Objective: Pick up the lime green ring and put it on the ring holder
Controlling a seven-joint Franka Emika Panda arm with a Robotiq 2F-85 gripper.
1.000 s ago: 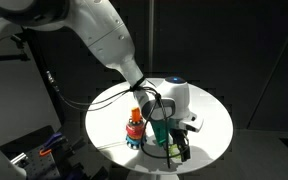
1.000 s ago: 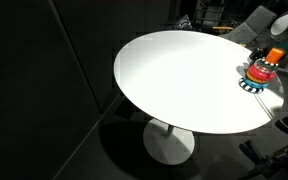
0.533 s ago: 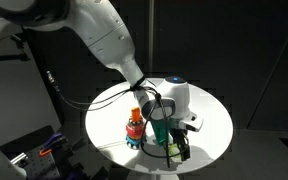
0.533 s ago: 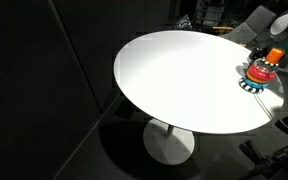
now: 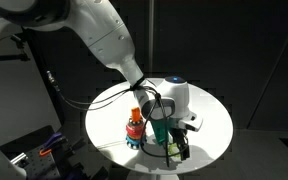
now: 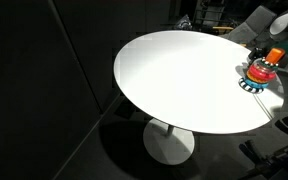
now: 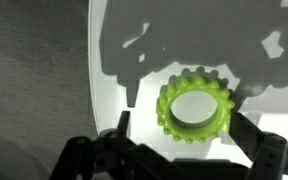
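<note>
Lime green ring (image 7: 192, 106) sits unmoved, still framed by the spread hand (image 7: 184, 124).

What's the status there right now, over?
Gripper open, low, astride the ring. Ring flat on table, not gripped. Holder close by; no obstacle seen.

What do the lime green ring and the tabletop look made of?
The lime green ring looks like moulded plastic with a matte to faintly satin finish: uniform saturated colour, rounded knobs around the outer edge, no sharp glints. It could be rubbery; the look leaves that open. The tabletop is probably laminate or painted board: smooth even white, no grain, shadows but no mirror reflection in the wrist view.
</note>
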